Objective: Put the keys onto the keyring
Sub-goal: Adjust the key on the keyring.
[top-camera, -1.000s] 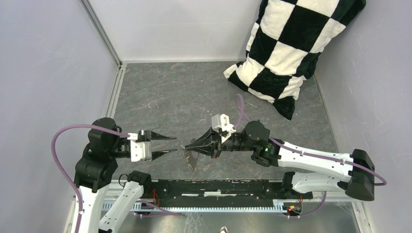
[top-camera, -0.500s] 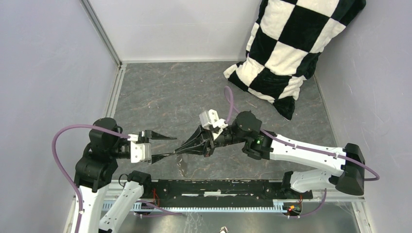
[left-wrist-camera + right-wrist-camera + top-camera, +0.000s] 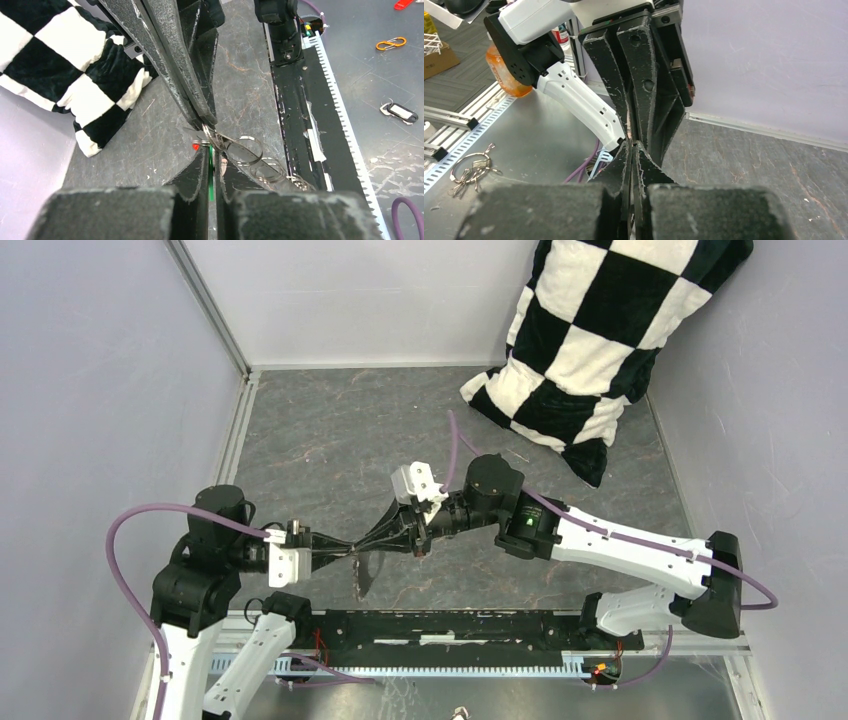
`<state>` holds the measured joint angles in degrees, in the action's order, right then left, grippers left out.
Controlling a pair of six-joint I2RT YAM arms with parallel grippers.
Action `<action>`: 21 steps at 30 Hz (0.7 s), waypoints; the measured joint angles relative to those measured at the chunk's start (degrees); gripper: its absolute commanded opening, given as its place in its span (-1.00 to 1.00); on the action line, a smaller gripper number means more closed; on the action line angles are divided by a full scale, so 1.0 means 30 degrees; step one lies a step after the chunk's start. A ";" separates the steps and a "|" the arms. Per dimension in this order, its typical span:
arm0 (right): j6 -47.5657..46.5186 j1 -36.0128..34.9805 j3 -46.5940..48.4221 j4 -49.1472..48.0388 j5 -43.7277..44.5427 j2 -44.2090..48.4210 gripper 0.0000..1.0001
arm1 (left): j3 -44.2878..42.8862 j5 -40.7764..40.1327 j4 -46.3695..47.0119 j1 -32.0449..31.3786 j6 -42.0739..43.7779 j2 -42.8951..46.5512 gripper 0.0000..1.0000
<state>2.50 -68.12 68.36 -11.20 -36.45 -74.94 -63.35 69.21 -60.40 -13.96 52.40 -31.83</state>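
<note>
The keyring (image 3: 245,150) hangs above the desk (image 3: 330,440) by its near edge, pinched in the right gripper's (image 3: 206,121) closed fingers, tip to tip with the left gripper (image 3: 212,159), whose narrow fingers clamp the green key (image 3: 210,175); any misalignment could knock either loose and drop it.

Grey marbled tabletop (image 3: 330,440) under even light; pale lavender walls (image 3: 90,380) on three sides, aluminium frame strip (image 3: 205,305) at far-left corner; black-and-white checkered pillow (image 3: 590,330) propped against wall in far-right corner.
</note>
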 measured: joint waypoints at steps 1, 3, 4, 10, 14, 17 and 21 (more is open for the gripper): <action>0.0022 0.0022 -0.0051 -0.0102 0.0131 0.0015 -1.00 | 0.0000 -0.0007 -0.0044 0.0000 0.0146 0.0000 -0.96; 0.0160 0.0058 -0.0466 -0.0692 0.0495 0.0168 -1.00 | -0.0007 -0.0015 -0.0138 0.0000 0.0335 0.0000 -0.96; 0.0321 0.0080 -0.0838 -0.1086 0.0765 0.0321 -0.99 | -0.0007 -0.0015 -0.0146 0.0000 0.0393 0.0000 -0.96; 0.1778 0.0131 -0.2965 -0.3963 0.1909 0.0962 -1.00 | -0.0007 -0.0153 -0.0189 0.0000 0.0940 0.0117 -0.96; 0.2499 0.0131 -0.3665 -0.5115 0.2331 0.1115 -0.99 | 0.0066 -0.0554 -0.0109 0.0022 0.1421 0.0612 -0.96; 0.3053 0.0197 -0.4058 -0.6105 0.2586 0.1362 -1.00 | 0.0313 -0.0561 -0.0197 0.0022 0.1523 0.0954 -0.96; 0.4379 0.0299 -0.4845 -0.7832 0.2732 0.1421 -0.99 | 0.0379 -0.0510 0.0080 0.0022 0.1923 0.1005 -0.96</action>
<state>15.64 -67.22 53.82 -34.70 -28.25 -70.67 -62.22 67.68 -60.16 -13.89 58.17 -28.82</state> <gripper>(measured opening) 0.006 0.053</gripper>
